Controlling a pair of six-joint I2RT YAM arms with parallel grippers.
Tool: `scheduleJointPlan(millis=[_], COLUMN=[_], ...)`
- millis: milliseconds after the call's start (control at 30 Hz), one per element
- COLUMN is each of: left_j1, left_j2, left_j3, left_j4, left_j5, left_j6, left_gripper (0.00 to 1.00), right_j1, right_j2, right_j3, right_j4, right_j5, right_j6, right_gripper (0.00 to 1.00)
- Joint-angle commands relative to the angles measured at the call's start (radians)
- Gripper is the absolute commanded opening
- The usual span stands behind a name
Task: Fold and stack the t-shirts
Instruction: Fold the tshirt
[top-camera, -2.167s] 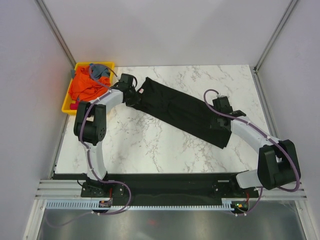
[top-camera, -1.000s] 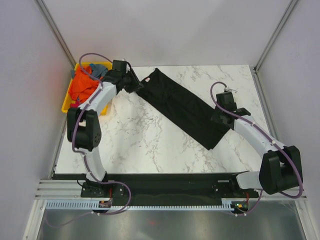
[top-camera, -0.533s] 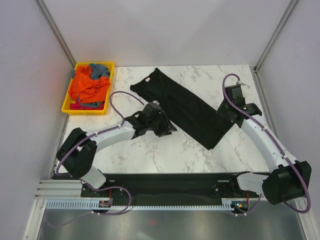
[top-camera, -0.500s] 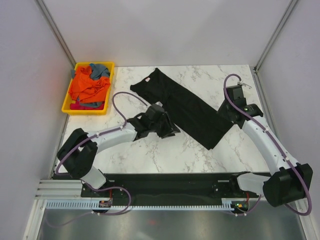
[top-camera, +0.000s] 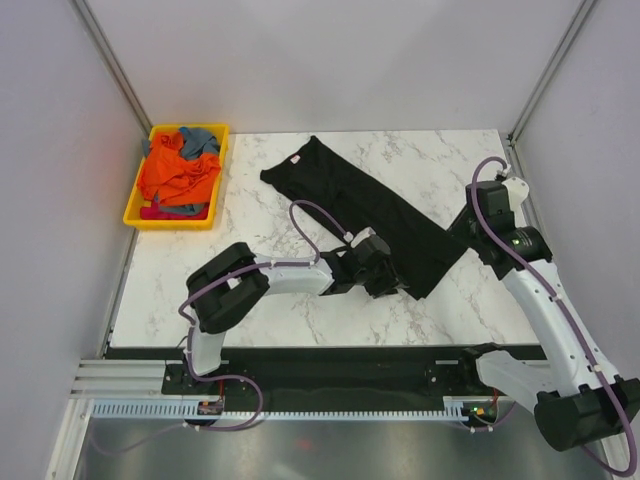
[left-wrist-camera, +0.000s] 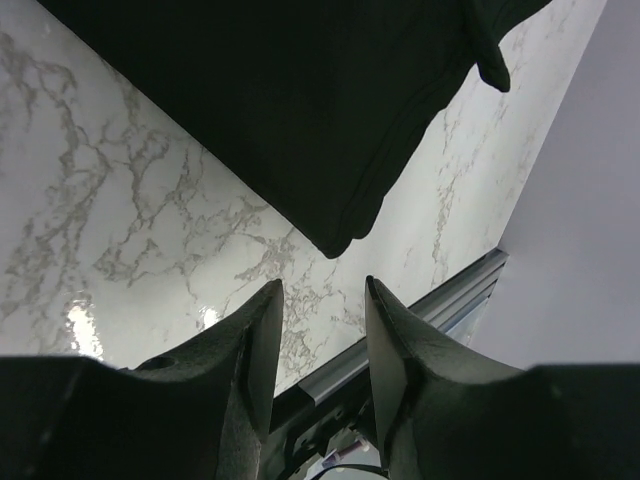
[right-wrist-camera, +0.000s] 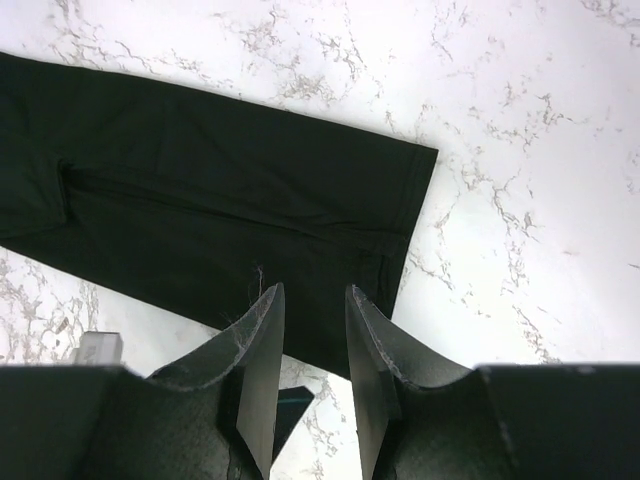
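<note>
A black t-shirt (top-camera: 360, 210), folded into a long strip, lies diagonally on the marble table, its neck label (top-camera: 296, 160) at the far left end. My left gripper (top-camera: 388, 282) hovers open by the strip's near right corner; in the left wrist view that gripper (left-wrist-camera: 322, 292) holds nothing and the black t-shirt (left-wrist-camera: 280, 100) lies just ahead. My right gripper (top-camera: 460, 230) stands open over the strip's right end, and in its wrist view the gripper (right-wrist-camera: 313, 295) hangs empty above the black t-shirt (right-wrist-camera: 200, 190). Orange (top-camera: 175, 175) and grey-blue (top-camera: 200, 138) t-shirts lie crumpled in the tray.
A yellow tray (top-camera: 133, 212) sits at the table's far left corner. A dark metal rail (top-camera: 320, 358) runs along the near edge, also seen as the rail (left-wrist-camera: 420, 320) past the left fingers. Walls and posts close in both sides.
My left arm has swung from the collar end near the tray across to the strip's near right corner. My right arm has pulled back to the right. The shirt has lain still for the last half second.
</note>
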Motion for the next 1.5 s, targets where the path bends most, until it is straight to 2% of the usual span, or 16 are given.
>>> scheduleJointPlan(millis=[0,267,467,600,733,800,1067,1200,1267,1300,1333,1400,1467], left_j1=[-0.034,-0.064,-0.067,-0.067,-0.068,-0.068,-0.085,-0.085,-0.085,-0.085,-0.087,-0.087,-0.088], left_j2=[0.029,0.099,0.139,0.144,0.127,0.096,-0.080,-0.152,-0.158,-0.143,-0.132,-0.097,-0.051], left_j3=[0.060,0.067,0.091,0.097,0.071,0.035,-0.152,-0.235,-0.228,-0.194,-0.173,-0.106,-0.081], left_j4=[0.044,0.035,0.036,0.036,0.032,0.029,-0.059,-0.024,0.002,0.004,0.006,0.004,0.015], left_j5=[-0.074,-0.099,-0.099,-0.087,-0.079,-0.081,-0.116,-0.160,-0.186,-0.186,-0.182,-0.164,-0.150], left_j6=[-0.089,-0.179,-0.176,-0.158,-0.141,-0.139,-0.112,-0.102,-0.102,-0.101,-0.092,-0.092,-0.127], left_gripper=[0.46,0.46,0.43,0.33,0.07,0.02,0.02,0.03,0.12,0.25,0.31,0.40,0.42], right_j1=[-0.005,-0.003,-0.003,-0.005,-0.003,-0.003,-0.003,-0.005,-0.003,-0.003,-0.002,-0.003,-0.003], right_j2=[-0.063,-0.128,-0.140,-0.140,-0.132,-0.125,-0.079,-0.056,-0.062,-0.071,-0.074,-0.085,-0.086], right_j3=[-0.013,-0.012,-0.024,-0.027,-0.029,-0.027,-0.033,-0.053,-0.058,-0.059,-0.059,-0.056,-0.052], right_j4=[-0.032,-0.054,-0.054,-0.055,-0.055,-0.054,-0.042,-0.039,-0.037,-0.035,-0.035,-0.035,-0.037], right_j5=[0.035,0.063,0.066,0.063,0.032,0.028,0.005,-0.006,-0.006,-0.002,0.001,0.021,0.027], right_j6=[0.011,-0.008,-0.012,-0.021,-0.032,-0.041,-0.110,-0.121,-0.115,-0.112,-0.109,-0.104,-0.101], right_gripper=[0.39,0.40,0.40,0.40,0.40,0.40,0.41,0.41,0.40,0.41,0.41,0.40,0.40])
